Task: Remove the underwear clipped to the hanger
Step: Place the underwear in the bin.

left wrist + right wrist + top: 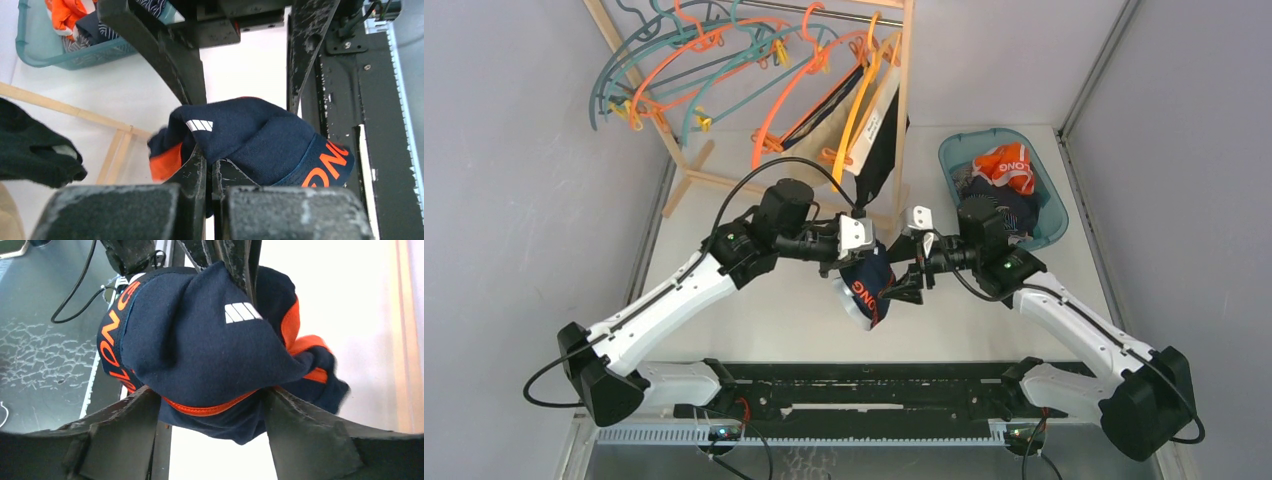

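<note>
Navy briefs with orange trim and orange waistband lettering (867, 290) hang in the air between my two grippers, off the hangers. My left gripper (210, 162) is shut on a fold of them (260, 140); it shows in the top view (862, 262) just above the cloth. My right gripper (211, 392) is open, its fingers (125, 415) spread wide on either side of the briefs (200, 350) without pinching them; in the top view it (904, 283) sits at the cloth's right. Beige briefs (871, 125) and black briefs (886, 160) hang clipped to hangers on the rack.
A wooden rack (902, 110) at the back holds several teal and orange hangers (694, 60). A teal basket (1049, 215) at the back right holds orange and navy cloth; it also shows in the left wrist view (45, 57). Grey walls close both sides.
</note>
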Tool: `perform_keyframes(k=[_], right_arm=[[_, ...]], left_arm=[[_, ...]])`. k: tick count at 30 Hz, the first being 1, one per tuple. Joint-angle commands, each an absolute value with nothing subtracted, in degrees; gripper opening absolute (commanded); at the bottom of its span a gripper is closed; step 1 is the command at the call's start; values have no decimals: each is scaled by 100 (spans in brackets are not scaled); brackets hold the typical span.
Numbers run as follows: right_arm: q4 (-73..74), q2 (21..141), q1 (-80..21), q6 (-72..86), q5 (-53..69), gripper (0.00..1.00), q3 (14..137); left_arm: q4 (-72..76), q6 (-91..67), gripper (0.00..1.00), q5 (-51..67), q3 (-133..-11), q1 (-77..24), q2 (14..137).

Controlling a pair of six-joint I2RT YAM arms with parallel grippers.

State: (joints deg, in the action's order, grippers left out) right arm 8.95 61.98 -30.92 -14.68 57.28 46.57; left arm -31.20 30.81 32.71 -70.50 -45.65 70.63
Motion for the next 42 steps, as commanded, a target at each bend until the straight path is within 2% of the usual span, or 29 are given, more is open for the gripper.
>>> perform_keyframes(k=[1, 5, 8, 15, 22, 30, 42], right_arm=[[461, 6188, -3218, -1230, 5841, 64, 4898], [583, 6053, -3128, -1333, 5871, 32, 4898], [689, 5877, -2880, -1410, 5908, 1, 4896], [1169, 5165, -1659, -1369, 5554, 0, 4947], [1748, 5049, -448, -1346, 3434, 0, 5605], [1691, 6398, 724, -737, 2563, 0, 6816], [1741, 9001, 400, -697, 1878, 3, 8508]], left_arm=[[-2505, 2589, 0, 3671, -6908, -4683, 7009], [-2450, 2562, 2, 3740, -6831, -4688, 6996], [-2461, 2547, 16, 3761, -6820, -4688, 6976], [-3064, 2973, 55, 3610, -7081, -4685, 6714], [-4201, 3696, 85, 3137, -7531, -4685, 6213], [-4711, 3968, 96, 2243, -7852, -4680, 5563], [-4115, 3257, 100, 817, -8069, -4274, 5001]])
